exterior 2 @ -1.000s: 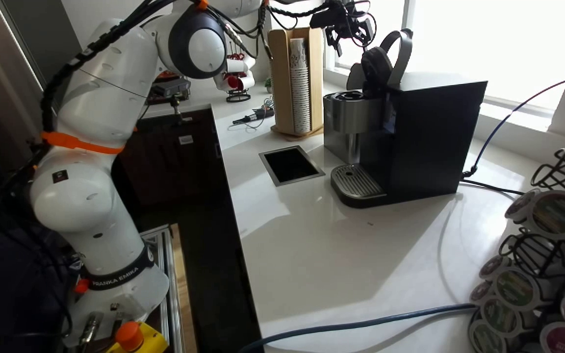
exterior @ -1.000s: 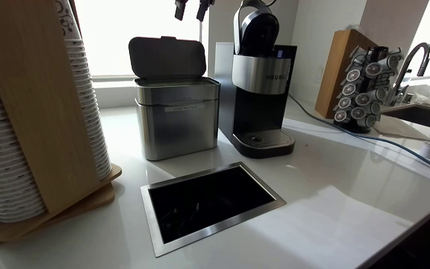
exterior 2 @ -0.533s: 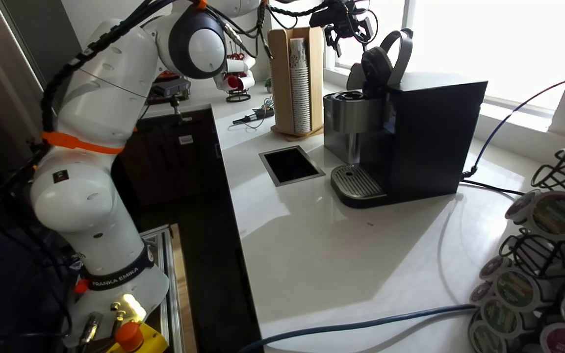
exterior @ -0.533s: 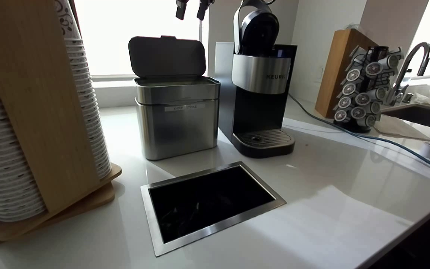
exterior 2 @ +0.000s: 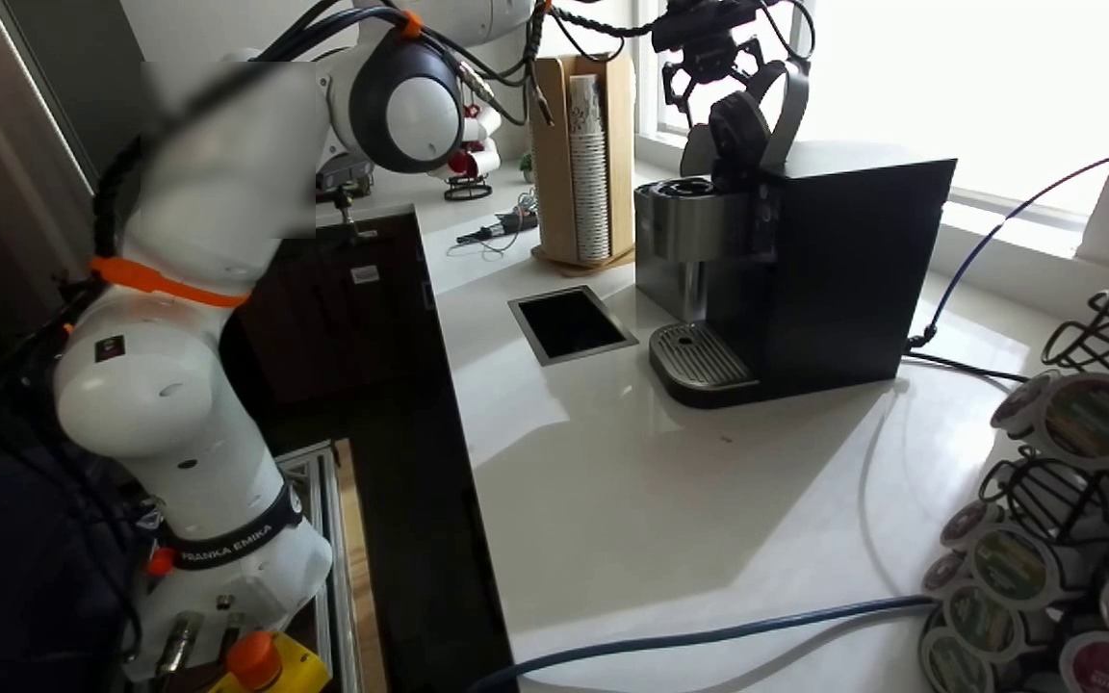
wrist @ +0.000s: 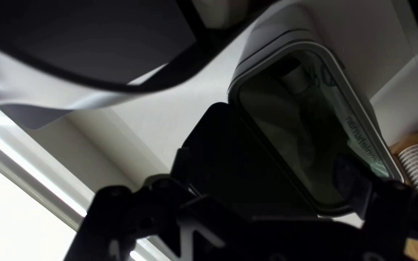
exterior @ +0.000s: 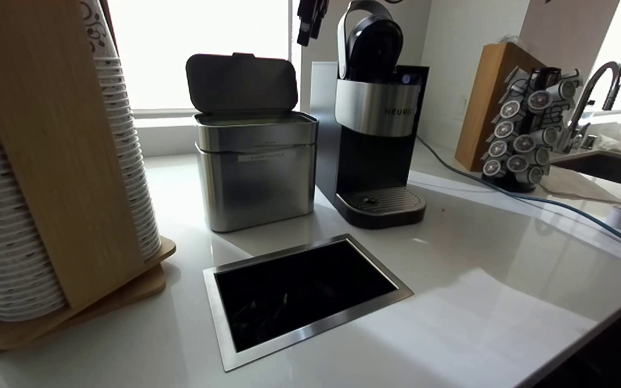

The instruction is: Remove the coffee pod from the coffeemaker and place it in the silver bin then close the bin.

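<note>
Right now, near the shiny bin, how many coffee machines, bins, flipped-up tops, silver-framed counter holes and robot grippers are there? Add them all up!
Coffee machine: 1
Bin: 1
Flipped-up tops, bin lid and machine head: 2
Silver-framed counter hole: 1
Robot gripper: 1
Total: 6

Reads KEURIG in dark capitals across the silver band (exterior: pixel 372 102) of the coffeemaker (exterior: pixel 378 161), in an exterior view. Seems to say K-CUP RECYCLE, small and blurred, on a label strip (exterior: pixel 267 157) on the silver bin (exterior: pixel 259 188), just beside the coffeemaker. In the wrist view, spells simplehuman, turned the wrong way round, on a pale inner surface (wrist: pixel 364 141) of the silver bin, near larger bluish strokes (wrist: pixel 325 78) too unclear to read. Says FRANKA EMIKA on the dark band (exterior 2: pixel 239 549) low on the robot arm (exterior 2: pixel 155 385), well apart from the coffeemaker. Carries print too blurred to make out on the pods (exterior 2: pixel 1094 419), also apart from the coffeemaker.
</note>
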`<state>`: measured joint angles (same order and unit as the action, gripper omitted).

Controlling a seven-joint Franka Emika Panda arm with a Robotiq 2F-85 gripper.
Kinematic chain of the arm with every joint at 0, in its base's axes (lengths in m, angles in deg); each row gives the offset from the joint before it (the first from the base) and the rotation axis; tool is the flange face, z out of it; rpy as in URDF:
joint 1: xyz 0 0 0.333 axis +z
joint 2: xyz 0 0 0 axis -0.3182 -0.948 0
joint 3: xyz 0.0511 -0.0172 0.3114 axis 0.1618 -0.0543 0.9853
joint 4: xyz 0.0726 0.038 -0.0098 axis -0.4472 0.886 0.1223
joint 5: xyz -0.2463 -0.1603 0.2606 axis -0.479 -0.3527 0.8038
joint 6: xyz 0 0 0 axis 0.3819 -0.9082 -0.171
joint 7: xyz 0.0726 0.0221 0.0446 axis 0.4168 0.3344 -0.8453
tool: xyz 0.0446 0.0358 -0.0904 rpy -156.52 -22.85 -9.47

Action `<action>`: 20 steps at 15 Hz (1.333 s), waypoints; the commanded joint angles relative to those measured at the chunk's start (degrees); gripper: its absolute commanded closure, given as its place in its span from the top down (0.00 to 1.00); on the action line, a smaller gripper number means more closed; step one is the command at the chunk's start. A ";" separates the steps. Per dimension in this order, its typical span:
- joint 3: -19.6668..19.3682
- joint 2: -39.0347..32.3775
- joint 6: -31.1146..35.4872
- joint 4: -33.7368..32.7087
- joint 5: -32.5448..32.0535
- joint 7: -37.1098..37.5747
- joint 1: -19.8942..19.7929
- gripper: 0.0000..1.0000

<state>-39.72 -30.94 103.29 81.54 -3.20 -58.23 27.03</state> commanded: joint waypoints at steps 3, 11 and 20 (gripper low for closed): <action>-0.07 -1.27 2.66 -1.71 -2.38 -6.22 1.13 1.00; 0.65 -5.51 4.30 -7.96 -4.01 -29.04 2.18 1.00; -1.01 -6.14 8.74 -6.96 -5.32 -27.90 2.65 1.00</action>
<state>-39.53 -33.63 108.41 78.00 -5.96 -83.68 28.65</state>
